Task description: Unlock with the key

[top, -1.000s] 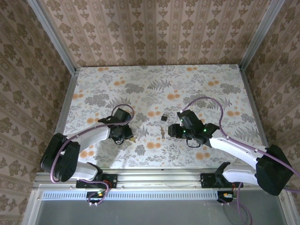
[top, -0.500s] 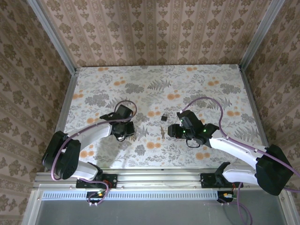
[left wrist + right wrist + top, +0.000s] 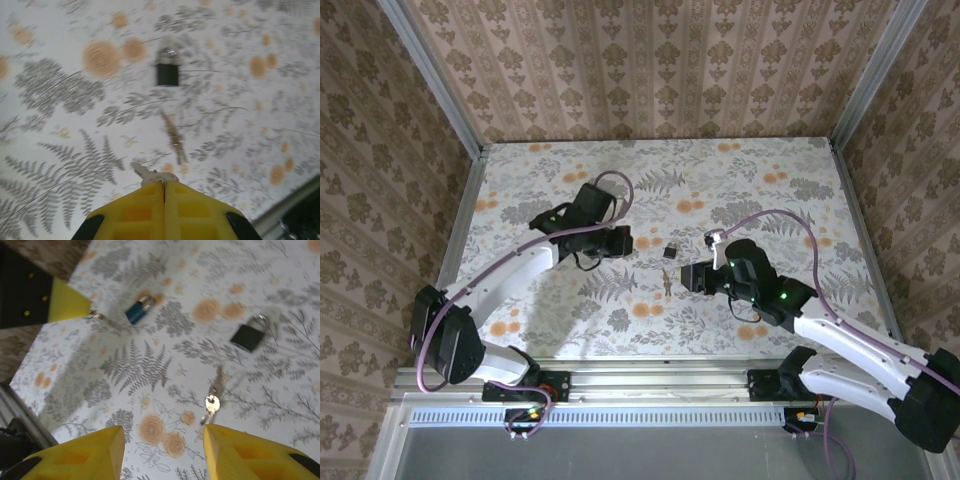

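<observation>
Pinching a key [image 3: 147, 173] tight in the left gripper [image 3: 164, 182]; holding the right gripper [image 3: 162, 450] half-wide and empty near the key bunch [image 3: 212, 402] and black padlock [image 3: 248, 336], well in from the table [image 3: 770, 170] edges.

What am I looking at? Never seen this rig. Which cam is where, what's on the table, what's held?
Two robot arms, left and right, are bolted at the near edge of a flower-patterned table. The wide picture looks down from above and behind them. The other two come from a camera on each wrist, so the yellow blocks at the bottom are that arm's own claw. On the table lie a black padlock and a bunch of keys. A blue padlock shows beside the left claw in the right wrist picture; whether it rests on the table I cannot tell. The left claw is shut on what looks like a small key. The right claw is open and empty.
</observation>
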### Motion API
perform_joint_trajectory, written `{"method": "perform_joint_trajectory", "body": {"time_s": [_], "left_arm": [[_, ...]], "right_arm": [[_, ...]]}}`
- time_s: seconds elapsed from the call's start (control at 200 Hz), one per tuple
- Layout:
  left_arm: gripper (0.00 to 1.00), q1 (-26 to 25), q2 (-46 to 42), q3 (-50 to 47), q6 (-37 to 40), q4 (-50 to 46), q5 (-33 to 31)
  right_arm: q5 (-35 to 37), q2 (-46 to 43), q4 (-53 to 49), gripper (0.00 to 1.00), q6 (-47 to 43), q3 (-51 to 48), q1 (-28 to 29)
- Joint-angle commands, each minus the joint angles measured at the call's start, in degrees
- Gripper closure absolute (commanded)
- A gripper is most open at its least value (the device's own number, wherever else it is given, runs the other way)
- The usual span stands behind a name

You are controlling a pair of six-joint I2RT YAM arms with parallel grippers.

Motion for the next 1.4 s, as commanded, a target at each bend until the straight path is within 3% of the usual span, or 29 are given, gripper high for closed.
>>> {"method": "perform_joint_trajectory", "body": {"time_s": [0.0, 0.16, 0.415, 0.75, 0.92, 1.045, 1.195, 1.395], "left_arm": [[1.0, -1.2, 1.1, 4.8, 6.9, -4.9, 7.1], [1.0, -3.6, 2.1, 10.2, 10.9, -7.1, 13.7], [1.0, -7.5, 3.5, 15.3, 14.4, -11.2, 16.0], [1.0, -9.1, 4.5, 17.1, 14.7, -11.1, 18.2], [1.0, -9.8, 5.0, 17.3, 15.3, -11.2, 19.4], [1.0, -10.1, 5.1, 17.4, 15.5, -11.4, 19.6], [1.0, -10.3, 5.2, 17.3, 15.6, -11.3, 19.6], [1.0, -10.3, 5.4, 17.4, 15.5, -11.0, 18.8]], "right_arm": [[-7.2, -1.9, 3.2, 0.52, -7.1, 0.3, -0.5], [-14.8, -0.2, 4.5, 0.45, -9.6, 2.2, -0.6], [-16.2, 1.0, 6.3, 0.42, -13.2, 4.3, -0.7], [-21.6, 4.6, 4.3, 0.52, -16.1, 8.6, -0.7], [-21.6, 4.9, 3.5, 0.6, -17.4, 9.5, -0.6], [-20.0, 4.8, 2.4, 0.54, -18.1, 10.1, -0.7], [-20.4, 4.7, 1.9, 0.66, -18.4, 10.6, -0.7], [-20.2, 5.0, 0.4, 0.69, -18.7, 11.0, -0.6]]}}
